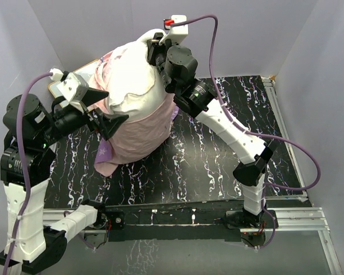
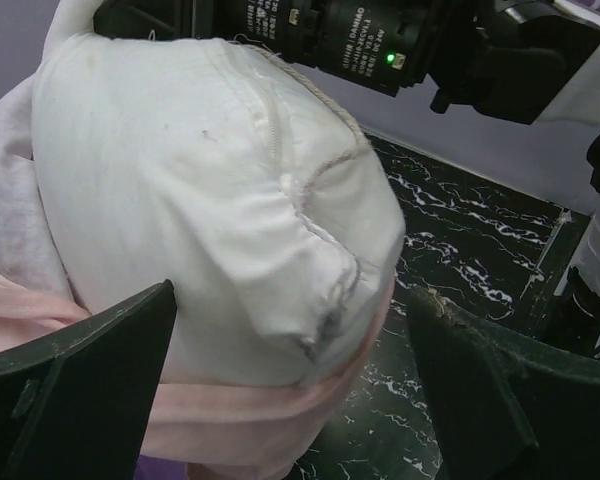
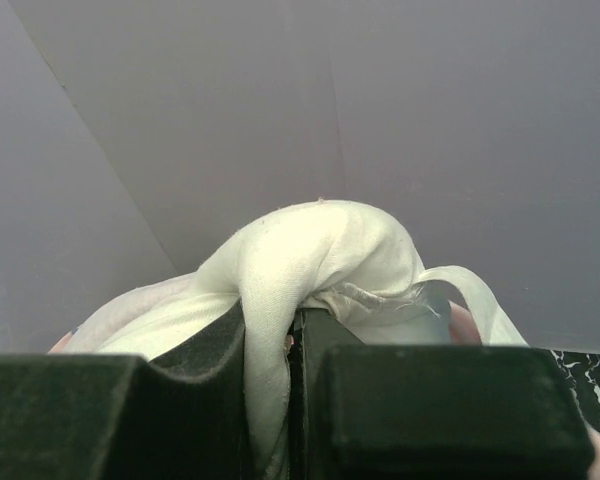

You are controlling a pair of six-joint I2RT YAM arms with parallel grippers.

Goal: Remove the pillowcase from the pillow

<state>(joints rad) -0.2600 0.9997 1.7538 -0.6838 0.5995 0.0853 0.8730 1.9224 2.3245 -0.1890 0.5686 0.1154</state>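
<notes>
The white pillow [image 1: 135, 80] is held up by its top corner at the back of the table. My right gripper [image 1: 153, 50] is shut on that corner; the right wrist view shows white fabric [image 3: 310, 250] pinched between the jaws. The pale pink pillowcase [image 1: 139, 133] hangs bunched around the pillow's lower half, with a purple printed bit [image 1: 105, 152] showing at its bottom. My left gripper [image 1: 106, 112] is open beside the pillow's left side, level with the pillowcase edge. In the left wrist view the pillow [image 2: 200, 190] and pink pillowcase [image 2: 240, 425] sit between my spread fingers [image 2: 80, 390].
The black marbled table [image 1: 218, 149] stretches to the right and front. A wood-framed board [image 1: 74, 74] lies behind the pillow at the back left. Grey walls enclose the back and both sides. A metal rail [image 1: 286, 215] runs along the near edge.
</notes>
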